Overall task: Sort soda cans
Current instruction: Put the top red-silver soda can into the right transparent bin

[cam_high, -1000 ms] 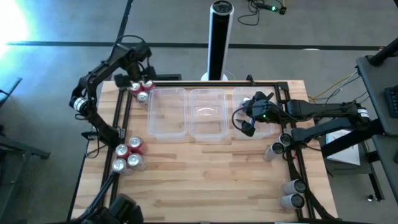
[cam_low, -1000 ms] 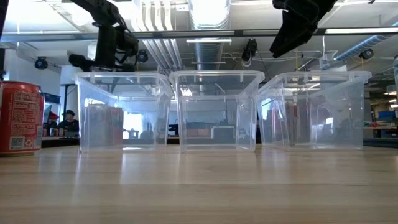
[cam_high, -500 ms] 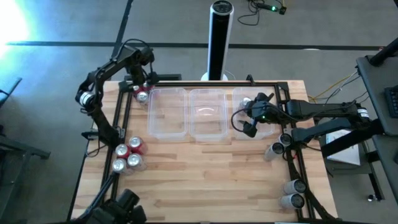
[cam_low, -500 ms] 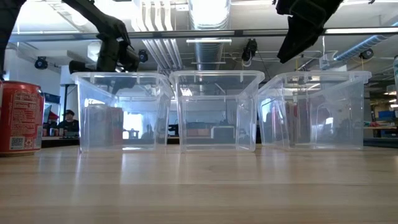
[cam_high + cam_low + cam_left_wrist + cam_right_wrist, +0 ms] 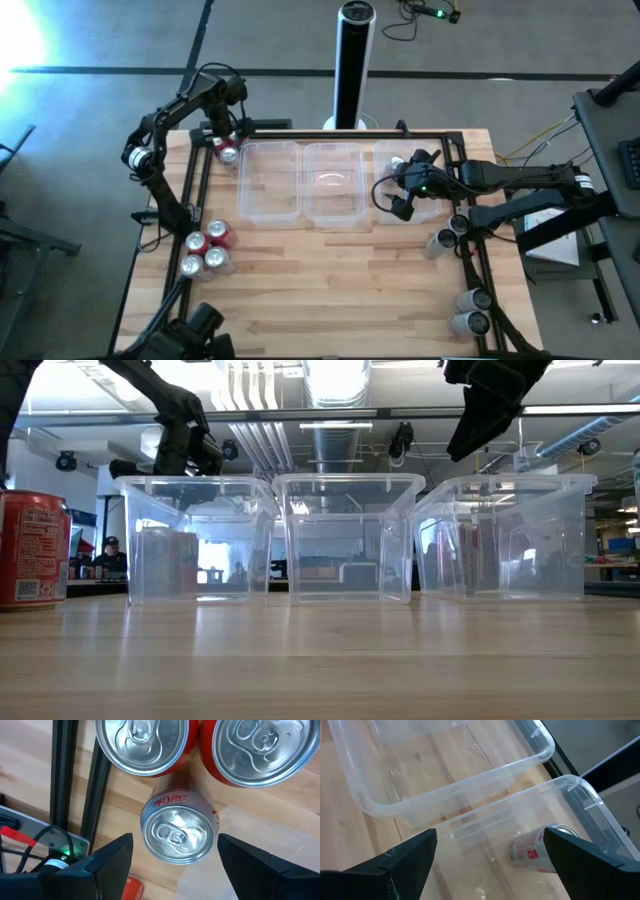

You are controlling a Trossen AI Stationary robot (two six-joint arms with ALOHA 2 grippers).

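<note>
My left gripper (image 5: 172, 852) hangs wide open and empty above a silver can (image 5: 178, 831) at the table's far-left corner, two red cans (image 5: 141, 742) touching it. My right gripper (image 5: 487, 857) is spread open, empty, over the right tub (image 5: 580, 795); one silver can (image 5: 540, 849) lies inside. Two red and two silver cans (image 5: 205, 250) cluster near the left edge.

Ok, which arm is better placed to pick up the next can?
Probably the left. The left gripper hangs open straight above a Diet Coke can beside two red cans. The right gripper hovers over the right tub.
</note>
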